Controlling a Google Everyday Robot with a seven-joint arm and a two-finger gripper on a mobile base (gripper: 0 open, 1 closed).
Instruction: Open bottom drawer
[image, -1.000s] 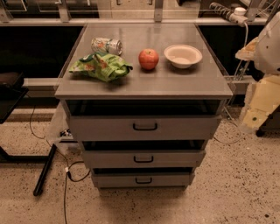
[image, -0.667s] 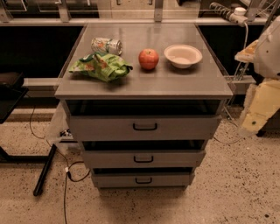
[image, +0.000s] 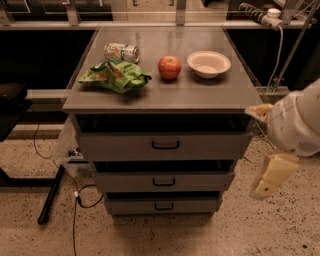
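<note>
The bottom drawer (image: 164, 205) is the narrowest and lowest of three grey drawer fronts on the cabinet, with a small black bar handle (image: 164, 206) at its centre. Its front sits back under the middle drawer (image: 164, 181), with a dark gap above it. My gripper (image: 270, 176) is the cream part hanging below the white arm (image: 296, 124), to the right of the cabinet. It is a little higher than the cabinet top, apart from the cabinet and holding nothing that I can see.
On the cabinet top (image: 200, 92) lie a green chip bag (image: 116, 75), a tipped can (image: 121, 51), a red apple (image: 169, 67) and a white bowl (image: 209, 63). The top drawer (image: 165, 145) is the widest. Cables and a black bar (image: 51, 195) lie on the floor to the left.
The arm and gripper have come down and a little left. The drawers have not moved.
</note>
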